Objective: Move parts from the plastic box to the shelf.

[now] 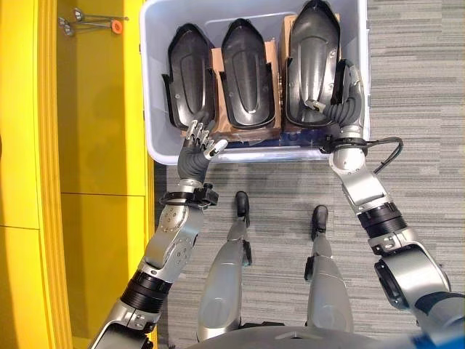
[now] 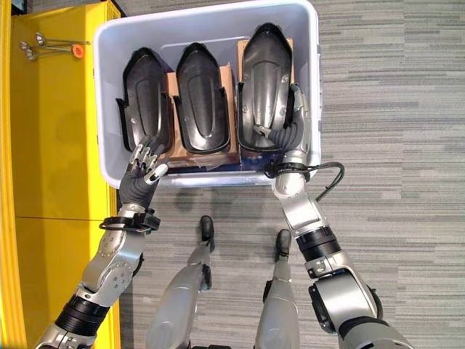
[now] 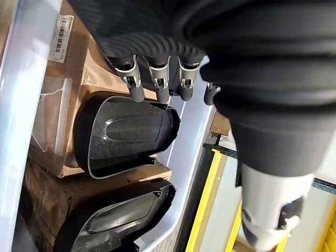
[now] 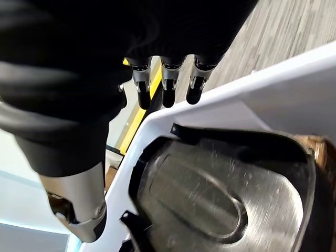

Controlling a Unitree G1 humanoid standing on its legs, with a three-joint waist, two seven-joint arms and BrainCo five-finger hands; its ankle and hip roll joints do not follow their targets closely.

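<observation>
A pale plastic box on the floor holds three black moulded parts on cardboard: left part, middle part and the taller right part. My left hand hovers at the box's near left corner with relaxed fingers just short of the left part's near end. My right hand is inside the box along the right part's outer edge. Its fingers are straight beside that part and its thumb lies on the part's near end. The hand is open.
The yellow shelf stands along the left of the box, with a few metal rods and an orange piece lying on it at the far end. Grey carpet lies to the right of the box.
</observation>
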